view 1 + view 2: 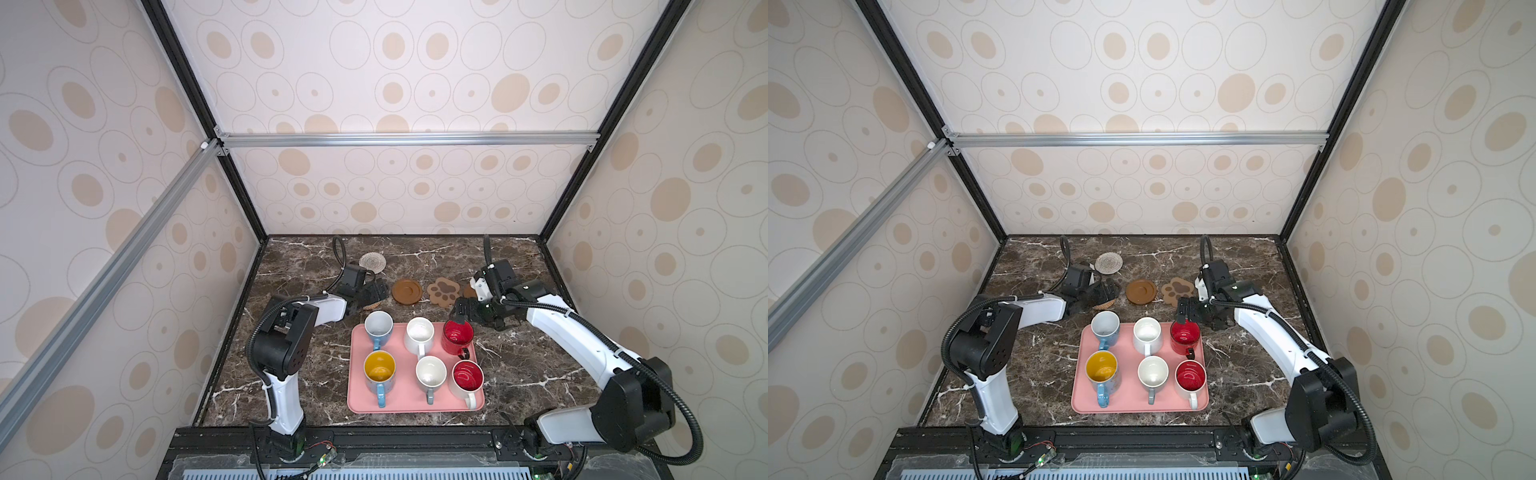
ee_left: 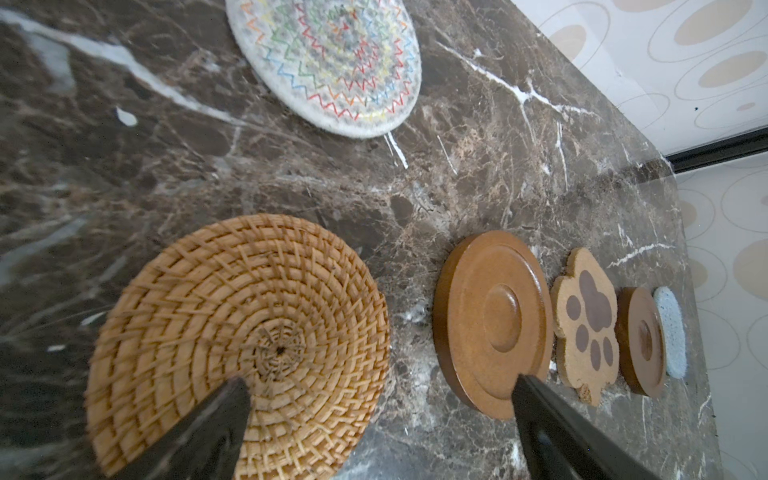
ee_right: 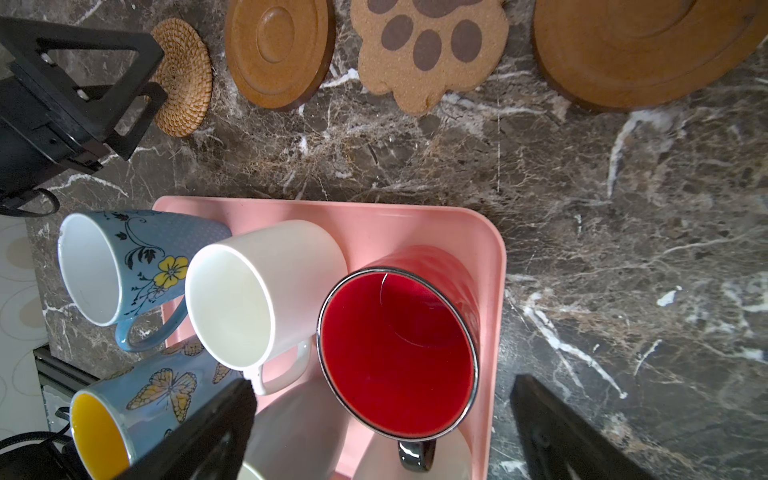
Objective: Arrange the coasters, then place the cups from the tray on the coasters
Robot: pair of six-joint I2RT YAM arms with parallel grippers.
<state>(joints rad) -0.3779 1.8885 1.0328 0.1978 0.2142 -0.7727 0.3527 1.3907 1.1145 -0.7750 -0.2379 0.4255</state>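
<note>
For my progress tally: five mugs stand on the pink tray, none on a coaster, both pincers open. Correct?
Not five: both top views show six on the pink tray: blue mug with white inside, back white mug, all-red mug, blue mug with yellow inside, front white mug, white mug with red inside. The rest holds: none on a coaster, left pincer and right pincer open.

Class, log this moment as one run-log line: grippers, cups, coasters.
left gripper: open above rattan coaster | right gripper: open above all-red cup | cups: all six on tray | coasters: none bearing a cup
</note>
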